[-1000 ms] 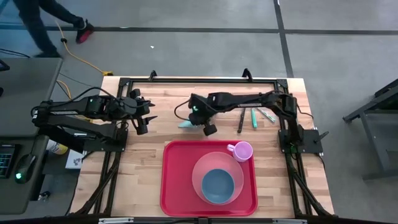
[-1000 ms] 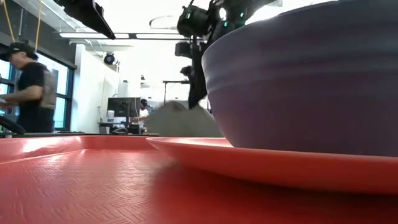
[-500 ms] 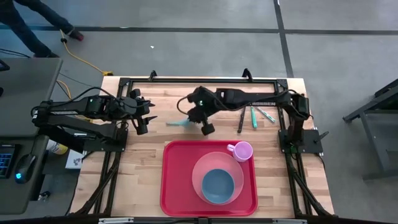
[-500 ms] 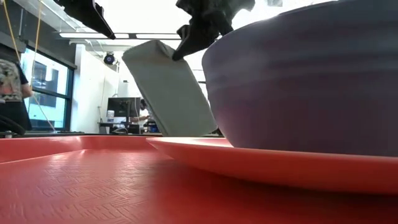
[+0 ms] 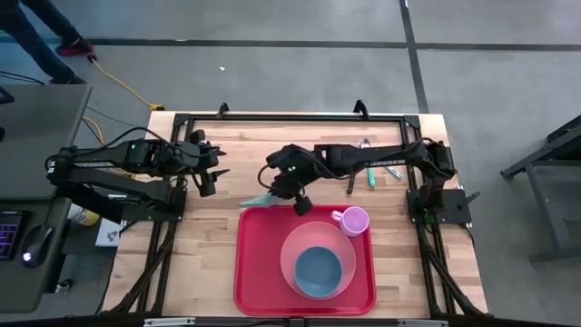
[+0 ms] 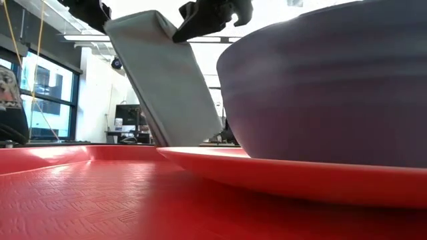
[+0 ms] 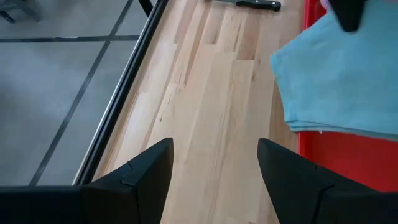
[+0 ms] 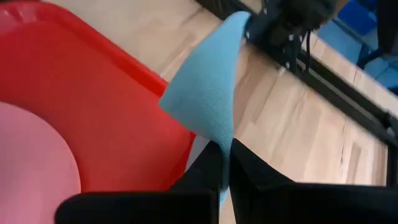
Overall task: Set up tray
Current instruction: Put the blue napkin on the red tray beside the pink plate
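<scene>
The red tray (image 5: 250,272) lies at the table's near middle and carries a pink plate (image 5: 292,243), a blue bowl (image 5: 318,271) and a pink cup (image 5: 354,220). My right gripper (image 8: 225,163) is shut on a light blue folded cloth (image 5: 256,199) above the tray's far left corner. The cloth also shows in the low view (image 6: 167,80) and in the left wrist view (image 7: 342,81). My left gripper (image 7: 214,168) waits open over the bare wood at the table's left, its fingers pointing toward the cloth. My right gripper pinches the cloth by a corner (image 8: 219,134) between its two fingers, slanting down from the table's right. Several folded layers show at the cloth's lower edge (image 7: 323,127). It hangs tilted below the fingers (image 6: 190,27), over the tray's far rim; whether it touches the rim I cannot tell.
Several utensils with dark and teal handles (image 5: 372,170) lie on the wood at the far right, under my right arm. A black frame (image 5: 290,116) runs along the table's far edge. Bare wood lies between the two grippers and left of the tray.
My right gripper has risen and gone toward the table's near edge, tipping less steeply as it went. The cloth, which lay on the wood beyond the tray, has been lifted off it and now hangs tilted by the tray's far left corner.
</scene>
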